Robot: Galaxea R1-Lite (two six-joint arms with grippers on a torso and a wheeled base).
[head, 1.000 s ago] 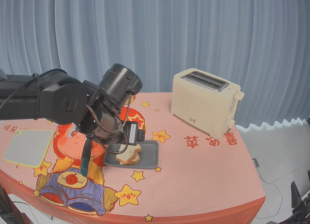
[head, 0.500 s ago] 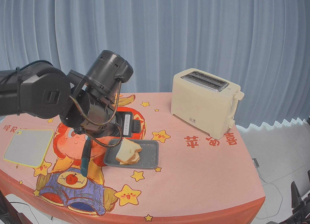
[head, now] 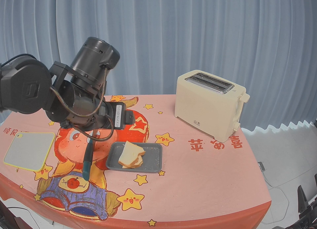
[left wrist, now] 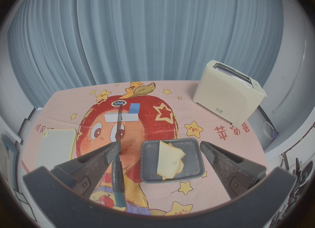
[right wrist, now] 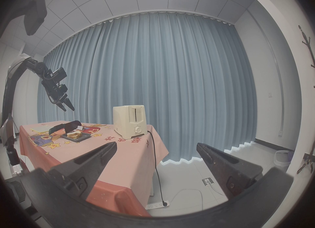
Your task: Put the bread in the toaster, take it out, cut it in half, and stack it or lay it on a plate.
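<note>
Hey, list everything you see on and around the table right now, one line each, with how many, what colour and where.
table: one, pink cartoon cloth, middle of the room
toaster: one, cream, far right of the table, slots empty
tray: one, grey, near the table's middle
bread: two pieces, pale with tan crust, overlapping on the tray
knife: one, teal handle, on its edge in a white and blue rest just left of the tray
cutting board: one, white with yellow rim, left edge of the table
cord: one, black, from the toaster to the floor
curtain: blue-grey, behind the table
left claw: open, empty, raised above the table
right claw: open, empty, off the table's right side
</note>
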